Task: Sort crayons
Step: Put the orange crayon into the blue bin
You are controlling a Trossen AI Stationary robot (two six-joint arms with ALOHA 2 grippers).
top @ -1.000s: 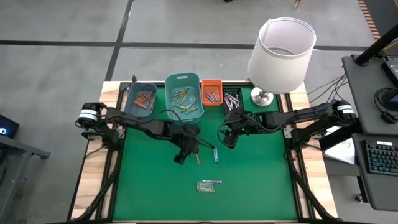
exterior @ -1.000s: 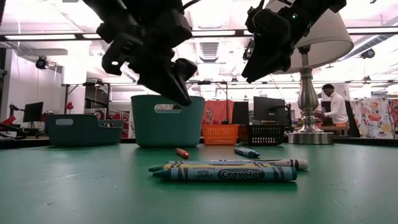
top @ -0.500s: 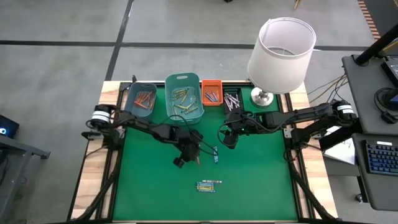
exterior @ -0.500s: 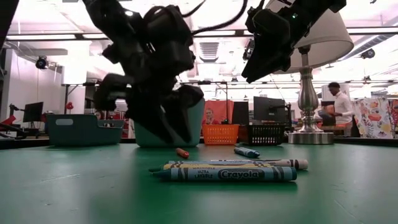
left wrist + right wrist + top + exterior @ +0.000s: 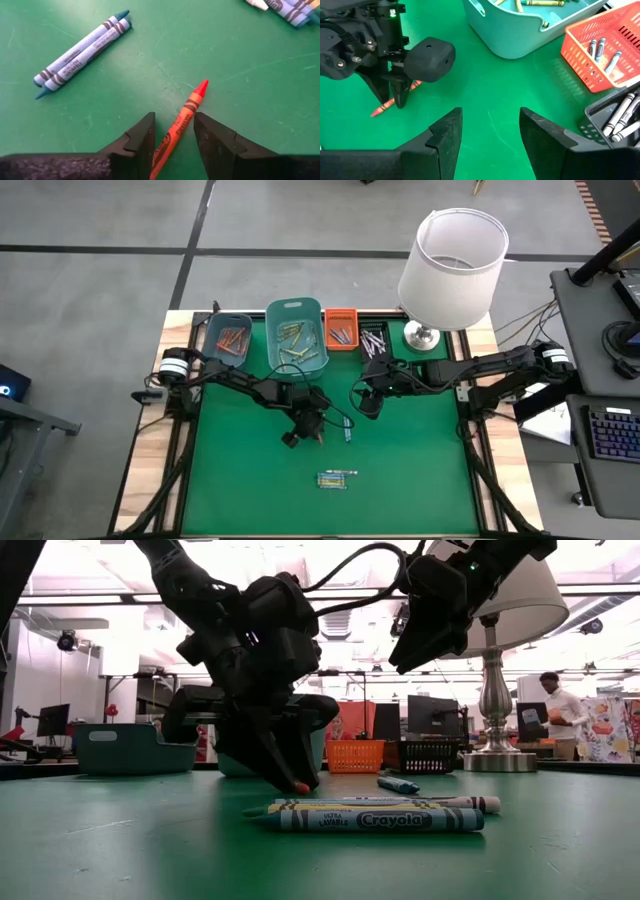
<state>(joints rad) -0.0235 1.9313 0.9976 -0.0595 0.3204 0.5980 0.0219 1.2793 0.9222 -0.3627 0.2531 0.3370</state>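
Observation:
An orange-red crayon (image 5: 184, 120) lies flat on the green mat (image 5: 240, 480). My left gripper (image 5: 174, 118) is down at the mat and open, with one finger on each side of the crayon's rear half and a gap showing at both sides. The low view shows the left gripper's tips (image 5: 292, 780) at the mat beside the crayon's tip (image 5: 298, 786). Two blue crayons (image 5: 80, 52) lie side by side nearby. Near the front edge lies a small bunch of crayons (image 5: 370, 815). My right gripper (image 5: 490, 117) hangs open above the mat, holding nothing.
Along the far edge stand a dark teal bin (image 5: 227, 340) with orange-red crayons, a teal bin (image 5: 297, 335) with yellow-green ones, an orange basket (image 5: 340, 328) with blue ones and a black bin (image 5: 373, 338) with grey-white ones. A lamp (image 5: 450, 265) stands at the far right.
My left gripper has come down from above the mat to the orange-red crayon, rolling its wrist a little, and has opened from shut; its fingers now stand on either side of the crayon. The crayons have not moved. My right arm has kept still.

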